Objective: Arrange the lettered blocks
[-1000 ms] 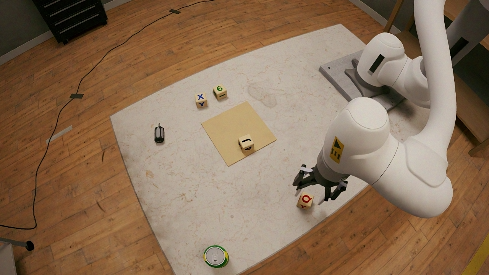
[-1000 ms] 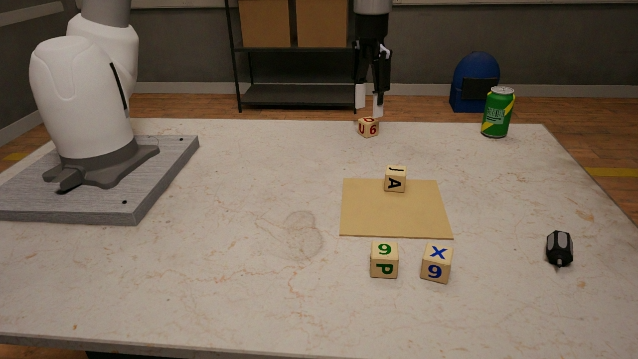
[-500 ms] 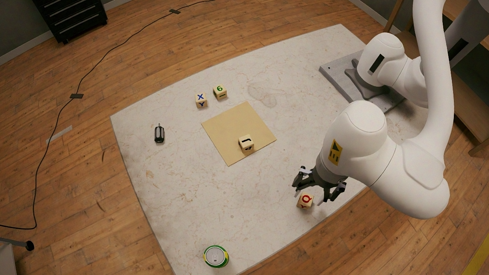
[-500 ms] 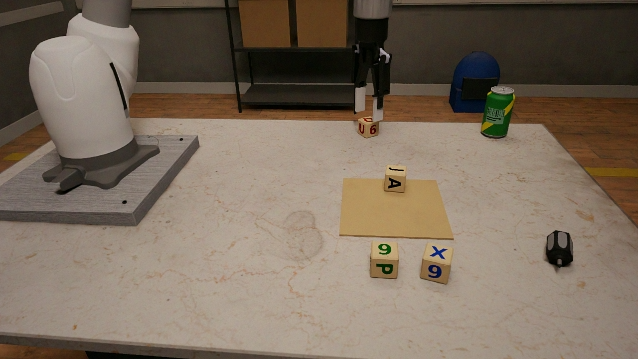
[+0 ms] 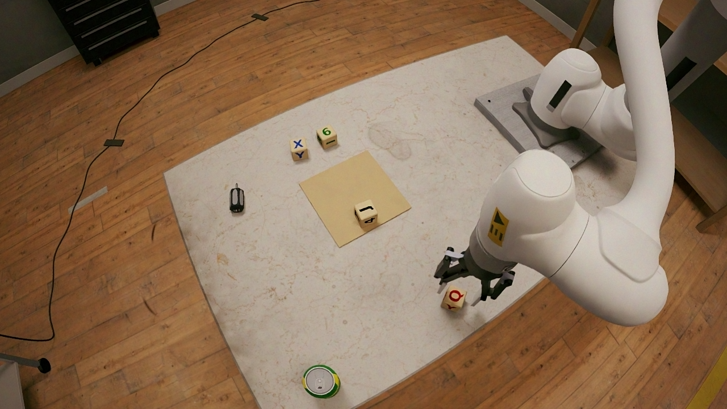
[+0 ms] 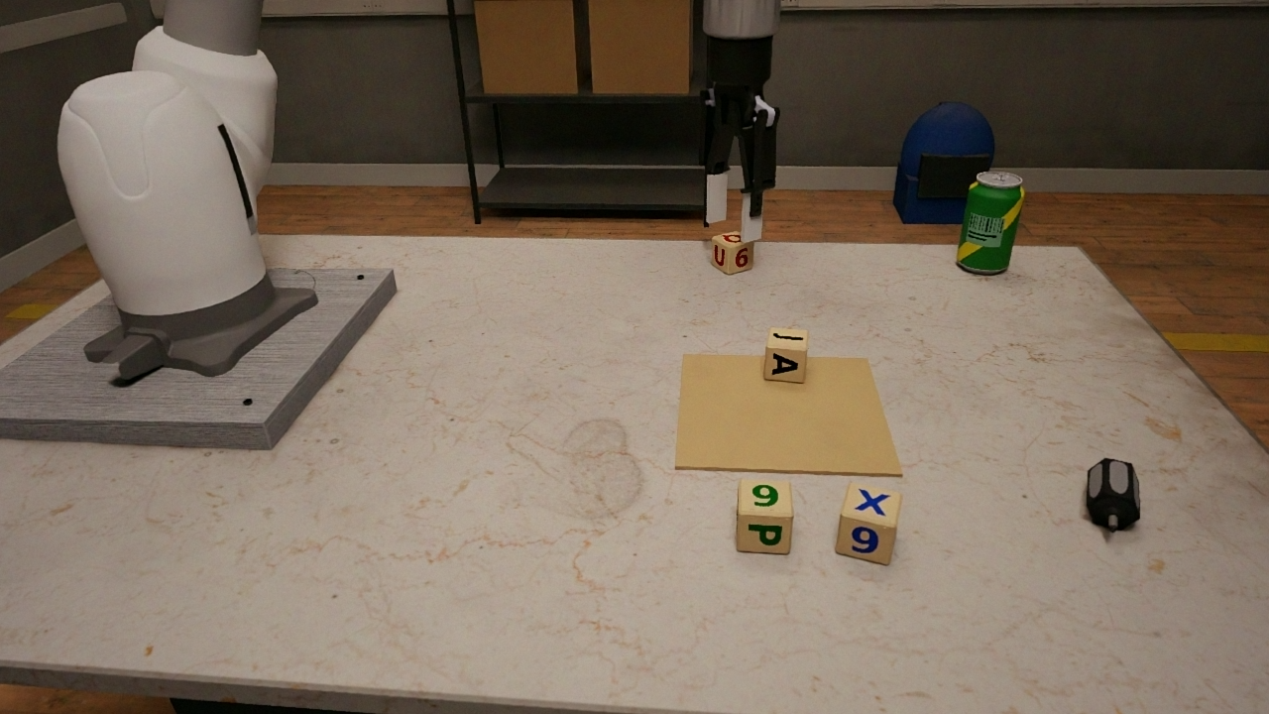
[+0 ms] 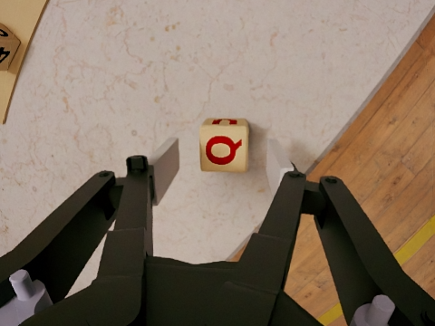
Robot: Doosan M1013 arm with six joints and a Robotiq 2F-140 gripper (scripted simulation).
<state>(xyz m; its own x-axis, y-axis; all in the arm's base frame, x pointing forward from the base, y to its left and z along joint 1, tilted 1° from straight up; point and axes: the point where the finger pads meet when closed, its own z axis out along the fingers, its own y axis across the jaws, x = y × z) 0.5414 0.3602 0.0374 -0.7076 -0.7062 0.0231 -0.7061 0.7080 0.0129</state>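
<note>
On the table (image 5: 284, 284), four blocks — one on the mat (image 5: 339, 190); the gripper (image 7: 223, 159) hangs released above the Q block (image 7: 224, 145).

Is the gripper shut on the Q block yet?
No, it is open. In the wrist view the gripper has a pad on each side of the Q block, with bare table showing in both gaps.

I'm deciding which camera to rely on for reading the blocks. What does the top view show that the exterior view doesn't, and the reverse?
Only top: the Q facing up on the red block, cables on the floor. Only exterior: side faces, such as A and P. Both: the mat, four blocks, the can, and the open gripper above the red block.
</note>
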